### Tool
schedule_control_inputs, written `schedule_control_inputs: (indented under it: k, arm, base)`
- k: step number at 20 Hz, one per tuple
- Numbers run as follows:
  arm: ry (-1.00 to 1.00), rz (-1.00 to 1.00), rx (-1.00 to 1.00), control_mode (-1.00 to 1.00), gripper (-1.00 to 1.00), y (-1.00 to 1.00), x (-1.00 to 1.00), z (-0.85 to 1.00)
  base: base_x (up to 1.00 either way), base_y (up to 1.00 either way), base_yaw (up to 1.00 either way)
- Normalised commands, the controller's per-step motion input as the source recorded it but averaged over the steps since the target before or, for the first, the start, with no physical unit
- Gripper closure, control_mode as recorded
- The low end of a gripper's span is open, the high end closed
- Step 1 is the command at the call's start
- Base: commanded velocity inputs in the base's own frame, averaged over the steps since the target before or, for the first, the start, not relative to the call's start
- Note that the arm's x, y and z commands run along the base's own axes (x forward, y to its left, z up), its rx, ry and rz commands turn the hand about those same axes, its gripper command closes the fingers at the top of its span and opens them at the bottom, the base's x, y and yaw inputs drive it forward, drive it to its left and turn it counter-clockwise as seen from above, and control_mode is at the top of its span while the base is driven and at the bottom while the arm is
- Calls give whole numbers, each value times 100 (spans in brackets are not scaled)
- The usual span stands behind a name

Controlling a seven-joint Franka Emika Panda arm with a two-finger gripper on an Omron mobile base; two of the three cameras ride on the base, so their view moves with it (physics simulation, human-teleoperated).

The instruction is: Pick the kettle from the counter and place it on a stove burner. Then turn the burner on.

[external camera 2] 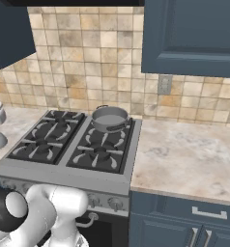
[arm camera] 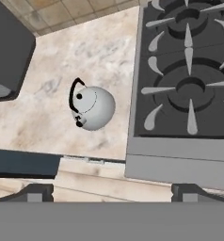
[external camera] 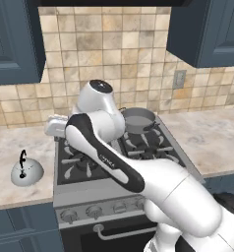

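Hand view shows kettle (arm camera: 94,108) beside stove burner (arm camera: 189,89); right base view, pot (external camera 2: 109,118).

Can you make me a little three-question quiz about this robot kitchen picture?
1. True or false: the kettle is sitting on a stove burner.
2. What stands on the back-right burner of the stove?
A. a frying pan
B. a grey pot
C. a kettle
3. Fill in the blank: the robot's fingers are spread wide apart and hold ______.

Key:
1. False. It stands on the counter, to the left of the stove, apart from the front-left stove burner.
2. B
3. nothing; they hover high above the kettle.
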Motion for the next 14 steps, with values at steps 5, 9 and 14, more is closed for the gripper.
schedule_control_inputs:
  k: [5, 9, 14]
  arm:
    - [0, 7, 2, -100, -100, 73, 8, -1]
    - [0, 3, -2, -100, -100, 38, 7, -2]
    - [2, 0, -9, -100, -100, 10, 14, -17]
  base:
    - [0, 0, 0]
    - [0, 0, 0]
    - [0, 0, 0]
